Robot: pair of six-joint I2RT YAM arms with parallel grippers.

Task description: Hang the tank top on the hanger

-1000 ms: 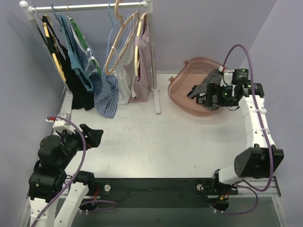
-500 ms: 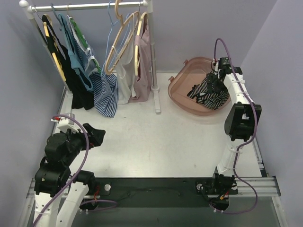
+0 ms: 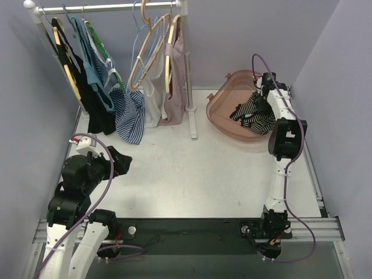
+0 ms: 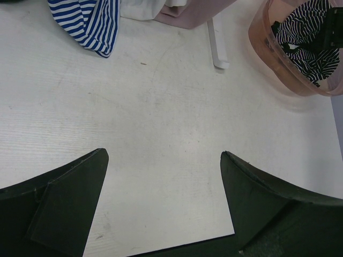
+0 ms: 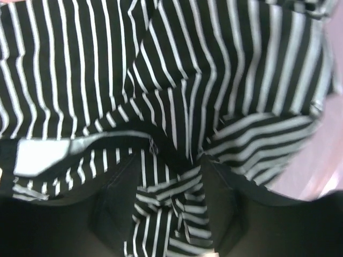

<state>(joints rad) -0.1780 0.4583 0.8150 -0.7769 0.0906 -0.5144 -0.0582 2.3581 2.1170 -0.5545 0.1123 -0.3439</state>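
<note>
Matt striped cloth tank top (image 3: 251, 114), glossy translucent plastic basin (image 3: 224, 100)

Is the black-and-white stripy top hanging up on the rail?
No, the stripy top lies crumpled in the pink tub.

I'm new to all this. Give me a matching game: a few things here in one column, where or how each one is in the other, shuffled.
1. tank top
2. blue-and-white striped garment
3. left gripper
4. right gripper

a. open above the table
b. hangs from the rail
c. striped cloth between its jaws
d. crumpled in the pink basin

Pairs: 1-d, 2-b, 3-a, 4-c
</note>
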